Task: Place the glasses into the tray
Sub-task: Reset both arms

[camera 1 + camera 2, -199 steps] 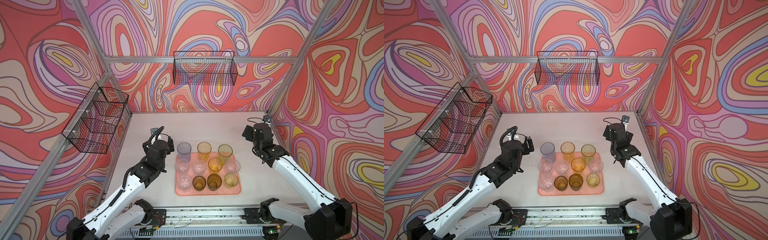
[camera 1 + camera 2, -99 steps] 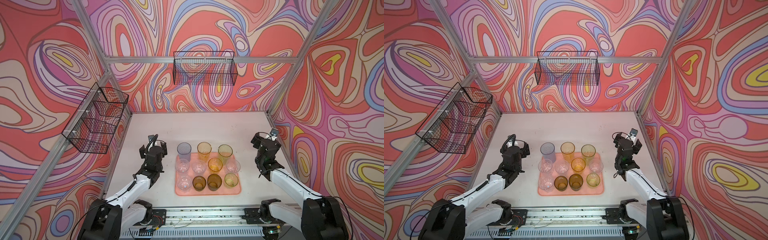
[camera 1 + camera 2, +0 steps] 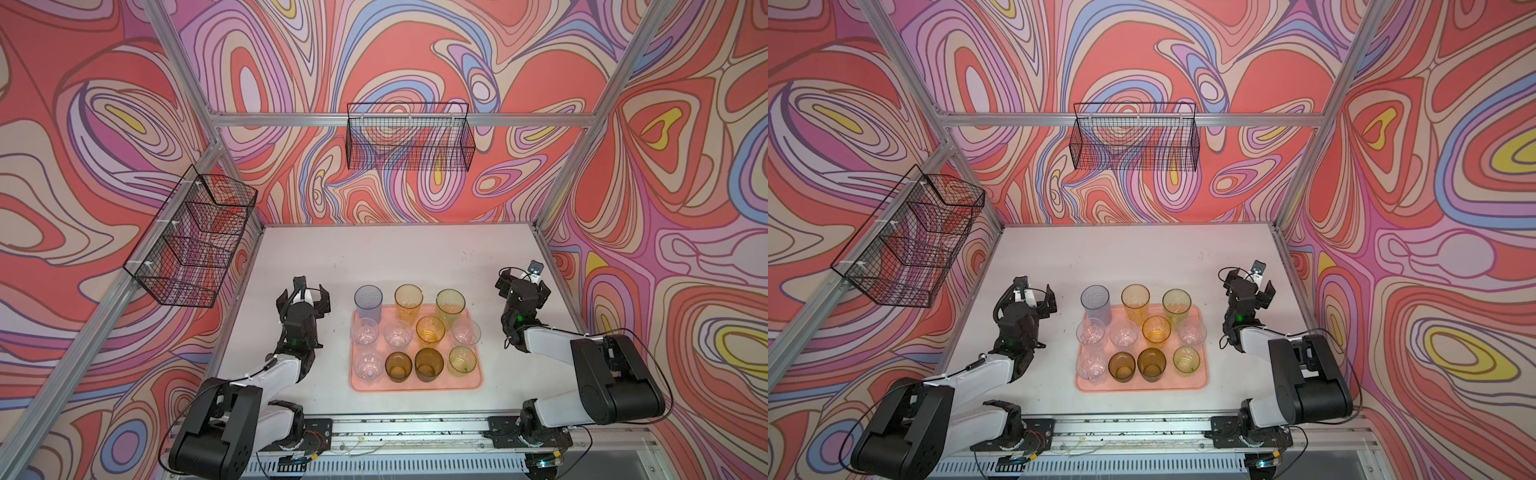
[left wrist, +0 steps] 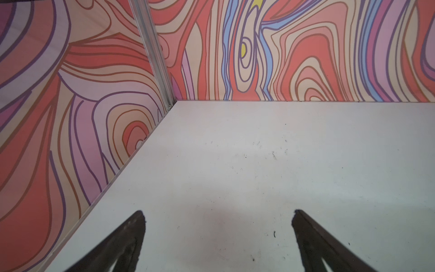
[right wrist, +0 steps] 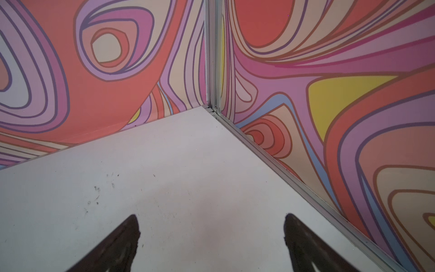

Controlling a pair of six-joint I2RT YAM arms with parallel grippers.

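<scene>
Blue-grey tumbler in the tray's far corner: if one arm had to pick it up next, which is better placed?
Left, probably. The left gripper is open beside the blue-grey tumbler; the right gripper, also open, sits across the tray with other tumblers between.

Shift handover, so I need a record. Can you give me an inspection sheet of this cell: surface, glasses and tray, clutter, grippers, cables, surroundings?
Surface: white table, lightly scuffed with small dark specks.
Job's things: eleven glasses, all upright on the pink tray; none left on the table.
Clutter: nothing seen.
Grippers: left gripper and right gripper both open and empty, one on either side of the tray, touching nothing.
Cables: thin black cable along the left forearm; loose wires on the front rail; none touching the glasses.
Surroundings: back-wall wire basket and left-wall wire basket, nothing seen inside; patterned walls, aluminium frame.
</scene>
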